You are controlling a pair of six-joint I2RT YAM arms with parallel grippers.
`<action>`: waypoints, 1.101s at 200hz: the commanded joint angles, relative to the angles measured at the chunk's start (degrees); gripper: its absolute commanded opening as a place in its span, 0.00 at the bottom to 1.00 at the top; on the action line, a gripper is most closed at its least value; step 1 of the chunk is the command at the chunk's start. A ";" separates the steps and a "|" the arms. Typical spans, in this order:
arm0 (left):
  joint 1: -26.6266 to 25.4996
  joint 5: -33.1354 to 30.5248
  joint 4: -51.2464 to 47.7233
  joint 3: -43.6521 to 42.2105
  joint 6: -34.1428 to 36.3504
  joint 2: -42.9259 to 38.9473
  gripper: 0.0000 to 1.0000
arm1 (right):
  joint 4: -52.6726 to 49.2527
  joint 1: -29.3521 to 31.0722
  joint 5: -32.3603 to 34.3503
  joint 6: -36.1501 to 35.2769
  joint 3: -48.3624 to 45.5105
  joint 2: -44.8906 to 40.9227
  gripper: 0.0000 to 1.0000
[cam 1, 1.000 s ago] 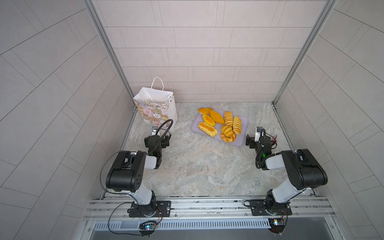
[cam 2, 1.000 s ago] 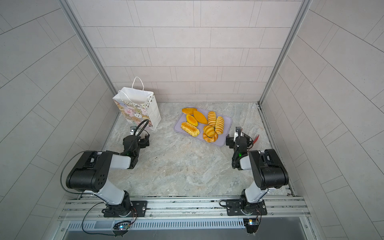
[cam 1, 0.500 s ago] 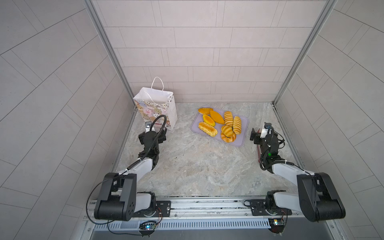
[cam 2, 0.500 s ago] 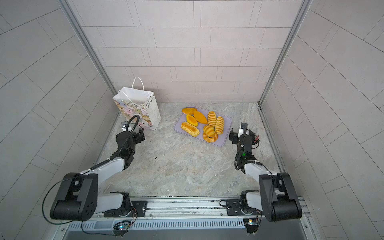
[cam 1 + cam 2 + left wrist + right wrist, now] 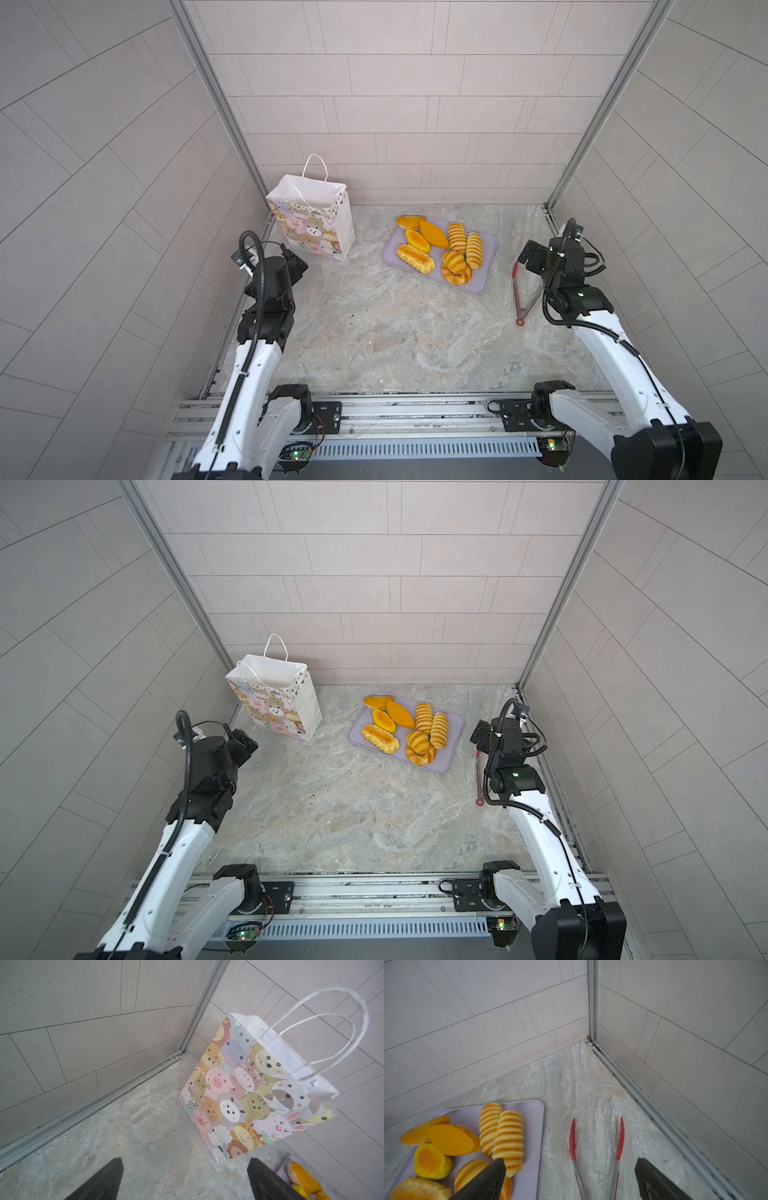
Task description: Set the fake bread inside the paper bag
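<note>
The paper bag (image 5: 313, 226) is standing upright with its mouth open in the far left corner of the desk (image 5: 395, 332), its cartoon-animal front facing the arms. The fake bread (image 5: 440, 249) is lying clustered on the lilac tray (image 5: 489, 249), which is sitting to the right of the bag and well apart from it; every piece in view is resting on that tray. The left tool (image 5: 186, 1162) is hanging near the bag's front, its jaws spread wide and gripping nothing, with bare desk showing between them. The right tool (image 5: 570, 1160) is hanging above the red-tipped tongs (image 5: 572, 1140), which are lying on the desk between the tray and the right wall, splayed in a V. Its jaws are likewise standing wide apart and holding nothing, with both tong arms showing between them in the right wrist view.
</note>
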 commanded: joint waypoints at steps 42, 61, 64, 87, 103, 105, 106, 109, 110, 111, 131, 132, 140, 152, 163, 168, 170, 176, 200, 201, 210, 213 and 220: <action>0.83 19.63 -27.46 11.97 0.46 -3.34 0.97 | -7.47 -5.58 -28.25 7.62 -3.16 -9.64 0.99; 0.84 22.87 -30.10 15.70 2.89 -2.25 0.93 | -8.21 -5.54 -33.13 8.04 -1.77 -7.04 0.98; 0.80 23.19 -30.44 16.41 3.13 -2.23 0.92 | -8.56 -5.59 -33.33 8.06 -1.52 -6.75 0.97; 0.68 23.18 -33.25 21.21 4.70 2.75 0.89 | -10.17 -5.50 -32.33 6.89 0.26 -5.06 0.94; 0.06 22.74 -33.62 23.91 5.60 6.00 0.89 | -10.52 -5.35 -32.24 6.00 1.17 -3.94 0.94; -0.14 22.63 -33.64 24.22 5.63 6.55 0.89 | -10.58 -5.33 -32.23 5.97 1.28 -3.73 0.94; -0.20 22.60 -33.64 24.35 5.67 6.78 0.89 | -10.58 -5.33 -32.23 5.96 1.33 -3.68 0.94; -0.49 22.37 -33.60 24.75 5.71 7.60 0.89 | -10.55 -5.26 -32.27 5.89 1.53 -3.43 0.93; -0.55 22.29 -33.58 24.96 5.71 7.83 0.89 | -10.57 -5.20 -32.29 5.88 1.59 -3.35 0.93; -0.67 22.16 -33.57 25.20 5.67 8.07 0.89 | -10.54 -5.17 -32.35 5.87 1.66 -3.31 0.92; -4.46 18.57 -33.51 30.35 5.86 14.28 0.87 | -10.90 -3.69 -30.93 6.38 2.69 -2.33 0.88; -4.60 18.41 -33.49 30.62 5.92 14.64 0.87 | -11.05 -3.58 -30.88 6.39 2.78 -2.23 0.88; -6.76 15.88 -33.55 33.29 6.37 17.46 0.87 | -12.25 -2.33 -29.74 6.06 3.95 -1.35 0.85; -8.29 13.80 -33.43 37.31 6.34 22.10 0.86 | -14.21 0.58 -27.24 4.80 6.13 -0.12 0.83; -8.36 13.76 -33.33 41.17 5.44 26.57 0.83 | -15.71 4.65 -23.76 3.37 8.32 0.50 0.82; -8.35 13.63 -33.34 43.16 5.08 28.50 0.82 | -16.22 6.15 -21.82 2.63 9.03 0.54 0.82; -8.35 13.50 -33.39 44.09 4.84 29.34 0.82 | -16.44 7.02 -21.03 2.40 9.33 0.56 0.82; -8.35 12.67 -33.78 46.37 3.69 31.33 0.82 | -16.78 9.15 -18.89 1.82 10.11 0.48 0.83; -8.27 7.52 -38.83 58.68 -2.66 40.53 0.79 | -17.36 16.94 -11.87 0.41 12.12 0.16 0.86; -8.26 7.22 -39.31 59.24 -3.00 40.95 0.79 | -17.36 17.19 -11.72 0.37 12.15 0.15 0.86; -8.23 4.88 -42.91 64.40 -6.12 44.43 0.74 | -17.36 19.33 -10.11 0.16 12.40 0.19 0.87; -8.24 4.15 -44.27 66.22 -7.13 45.58 0.73 | -17.27 19.87 -9.67 0.00 12.41 0.22 0.87; -8.20 2.92 -47.35 70.12 -9.22 48.09 0.73 | -17.18 20.94 -8.94 -0.19 12.37 0.32 0.87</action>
